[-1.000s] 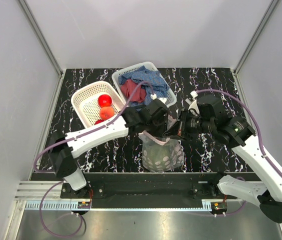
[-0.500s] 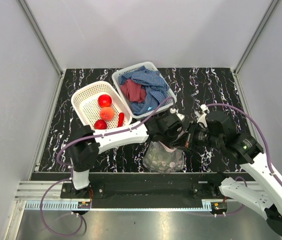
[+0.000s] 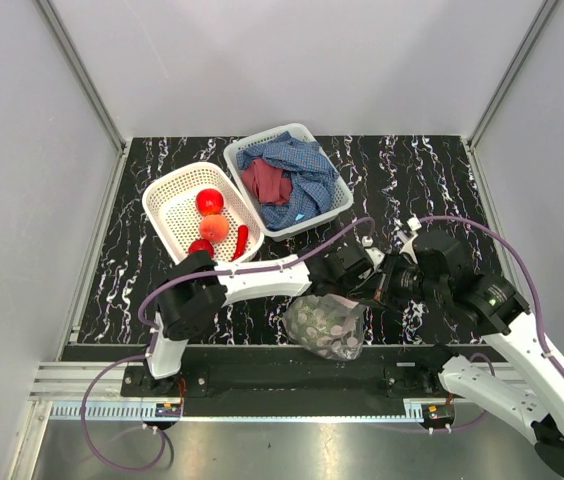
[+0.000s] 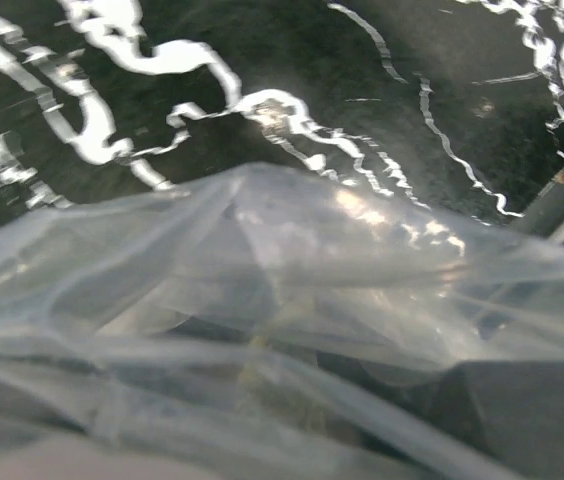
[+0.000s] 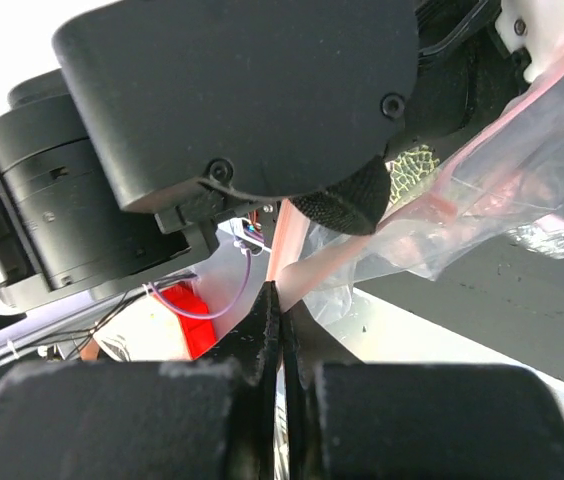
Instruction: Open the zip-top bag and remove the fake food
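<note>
The zip-top bag (image 3: 324,325), clear with pale round dots, hangs from my right gripper near the table's front edge. Its top runs up to both grippers. My right gripper (image 3: 384,283) is shut on the bag's pink zip strip (image 5: 307,260), which comes out from between the closed jaws (image 5: 282,300). My left gripper (image 3: 354,268) is right next to it at the bag's mouth. Bag plastic (image 4: 262,300) drapes over its camera and hides its fingers. Some fake food lies in a white basket (image 3: 167,215): two red fruits (image 3: 209,200), an orange-peach fruit (image 3: 214,227) and a red chili (image 3: 241,240).
A second white basket (image 3: 334,205) behind the grippers holds a blue cloth (image 3: 297,165) and a red cloth (image 3: 265,182). The table's front edge (image 3: 292,348) runs just below the bag. The left arm's forearm (image 3: 262,277) stretches across in front of the food basket.
Both grippers moved toward the front edge and lower. The bag, which hung upright between them, has sunk but still hangs from my right gripper.
</note>
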Action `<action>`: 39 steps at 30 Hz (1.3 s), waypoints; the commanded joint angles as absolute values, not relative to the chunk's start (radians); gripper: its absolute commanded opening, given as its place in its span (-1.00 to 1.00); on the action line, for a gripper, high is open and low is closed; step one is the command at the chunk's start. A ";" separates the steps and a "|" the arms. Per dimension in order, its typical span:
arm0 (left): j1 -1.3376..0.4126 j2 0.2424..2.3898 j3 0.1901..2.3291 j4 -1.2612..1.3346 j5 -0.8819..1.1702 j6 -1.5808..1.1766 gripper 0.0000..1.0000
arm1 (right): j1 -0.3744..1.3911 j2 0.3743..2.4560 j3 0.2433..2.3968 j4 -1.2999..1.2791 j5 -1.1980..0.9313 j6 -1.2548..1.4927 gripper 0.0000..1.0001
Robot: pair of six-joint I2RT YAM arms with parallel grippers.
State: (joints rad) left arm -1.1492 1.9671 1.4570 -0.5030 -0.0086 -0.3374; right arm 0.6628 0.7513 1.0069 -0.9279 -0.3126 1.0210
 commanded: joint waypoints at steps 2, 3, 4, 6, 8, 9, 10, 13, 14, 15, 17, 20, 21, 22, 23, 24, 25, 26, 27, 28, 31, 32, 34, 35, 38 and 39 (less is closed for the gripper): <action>-1.143 1.999 1.391 -0.433 0.100 -0.238 -0.22 | 0.672 0.680 1.026 -0.919 -0.333 1.055 -1.00; -1.141 1.993 1.378 -0.422 0.138 -0.215 -0.19 | 0.672 0.673 1.020 -0.923 -0.330 1.058 -1.00; -1.143 1.980 1.352 -0.420 0.147 -0.206 -0.14 | 0.672 0.666 1.016 -0.923 -0.327 1.068 -1.00; -1.143 1.970 1.332 -0.422 0.175 -0.175 -0.04 | 0.672 0.646 1.006 -0.928 -0.322 1.078 -1.00; -1.138 1.948 1.318 -0.436 0.160 -0.170 0.01 | 0.672 0.634 1.006 -0.927 -0.318 1.091 -1.00; -1.137 1.942 1.319 -0.445 0.147 -0.182 0.02 | 0.670 0.632 1.011 -0.928 -0.321 1.092 -1.00; -1.125 1.936 1.331 -0.459 0.137 -0.198 0.02 | 0.672 0.635 1.015 -0.930 -0.322 1.091 -1.00; -1.083 1.904 1.348 -0.498 0.101 -0.288 -0.02 | 0.672 0.675 1.040 -0.924 -0.334 1.068 -1.00; -1.069 1.869 1.344 -0.496 0.118 -0.337 -0.04 | 0.672 0.693 1.058 -0.917 -0.342 1.056 -1.00; -1.057 1.852 1.336 -0.489 0.136 -0.360 -0.05 | 0.672 0.712 1.071 -0.910 -0.348 1.042 -1.00; -1.028 1.800 1.310 -0.456 0.207 -0.396 -0.08 | 0.670 0.779 1.122 -0.902 -0.362 1.006 -1.00; -1.006 1.786 1.301 -0.427 0.302 -0.411 -0.09 | 0.672 0.857 1.211 -0.902 -0.357 0.960 -1.00; -0.996 1.799 1.301 -0.420 0.333 -0.419 -0.11 | 0.670 0.874 1.230 -0.900 -0.353 0.947 -1.00; -0.993 1.808 1.299 -0.404 0.369 -0.428 -0.13 | 0.670 0.903 1.245 -0.899 -0.351 0.945 -1.00; -0.988 1.822 1.293 -0.390 0.382 -0.458 -0.13 | 0.670 0.914 1.267 -0.896 -0.351 0.942 -1.00; -0.979 1.838 1.287 -0.373 0.391 -0.477 -0.14 | 0.672 0.932 1.273 -0.882 -0.356 0.943 -1.00; -0.976 1.842 1.276 -0.320 0.412 -0.520 -0.14 | 0.672 0.937 1.276 -0.876 -0.359 0.946 -1.00; -0.971 1.845 1.266 -0.289 0.419 -0.543 -0.13 | 0.672 0.942 1.275 -0.868 -0.360 0.951 -1.00; -0.965 1.847 1.249 -0.264 0.419 -0.564 -0.11 | 0.670 0.945 1.273 -0.850 -0.364 0.965 -1.00; -0.960 1.848 1.244 -0.233 0.394 -0.604 -0.05 | 0.670 0.945 1.263 -0.844 -0.364 0.971 -1.00; -0.954 1.868 1.246 -0.183 0.341 -0.661 0.00 | 0.672 0.928 1.224 -0.824 -0.364 0.994 -1.00; -0.956 1.881 1.255 -0.180 0.324 -0.669 0.00 | 0.672 0.922 1.212 -0.825 -0.365 1.005 -1.00; -0.956 1.923 1.288 -0.172 0.301 -0.699 -0.02 | 0.670 0.904 1.181 -0.822 -0.368 1.015 -1.00; -0.957 1.937 1.301 -0.173 0.292 -0.707 -0.04 | 0.672 0.894 1.172 -0.822 -0.368 1.029 -1.00; -0.965 1.989 1.341 -0.195 0.230 -0.738 -0.14 | 0.672 0.876 1.151 -0.822 -0.370 1.043 -1.00; -0.968 2.003 1.345 -0.198 0.223 -0.742 -0.19 | 0.672 0.873 1.147 -0.822 -0.370 1.046 -1.00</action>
State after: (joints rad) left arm -0.9855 1.9194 1.3079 -0.1917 0.3511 -0.6563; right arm 0.6605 0.9321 1.1366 -0.8940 -0.2794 1.0016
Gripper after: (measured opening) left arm 0.441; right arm 0.010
